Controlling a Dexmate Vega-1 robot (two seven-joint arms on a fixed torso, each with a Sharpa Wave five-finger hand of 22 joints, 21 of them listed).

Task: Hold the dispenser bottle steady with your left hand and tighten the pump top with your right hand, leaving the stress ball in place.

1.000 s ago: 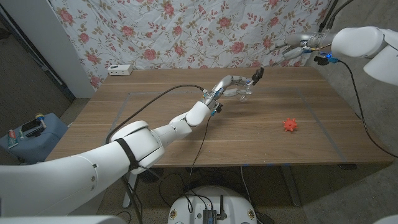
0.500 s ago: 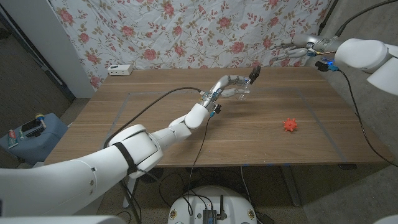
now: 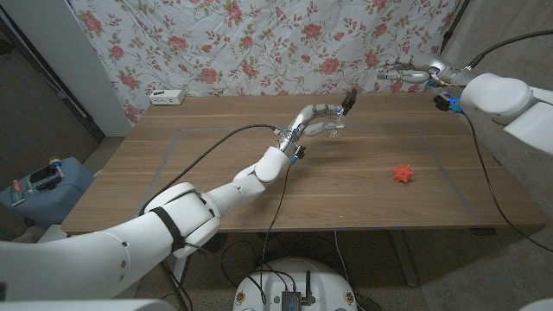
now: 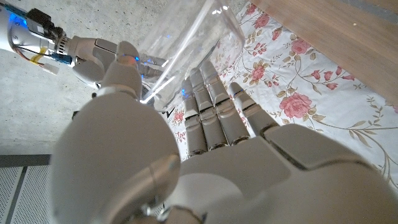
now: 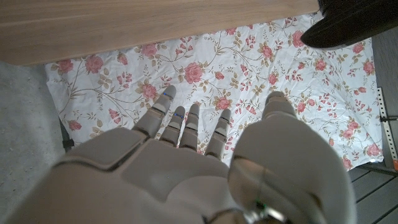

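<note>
My left hand reaches over the far middle of the table and grips the clear dispenser bottle, which is tilted with its black pump top pointing up and to the right. In the left wrist view my fingers lie against the clear bottle. My right hand hangs in the air in front of the curtain, to the right of the pump top and apart from it, fingers spread and empty. The right hand also shows open from behind. The orange stress ball lies on the table's right side.
A flowered curtain hangs behind the wooden table. A white power strip sits at the far left corner. Tape lines mark a rectangle on the tabletop. A black cable runs along my left arm.
The left hand has shifted the bottle slightly to the left and farther back. The right hand has turned. The stress ball has not moved.
</note>
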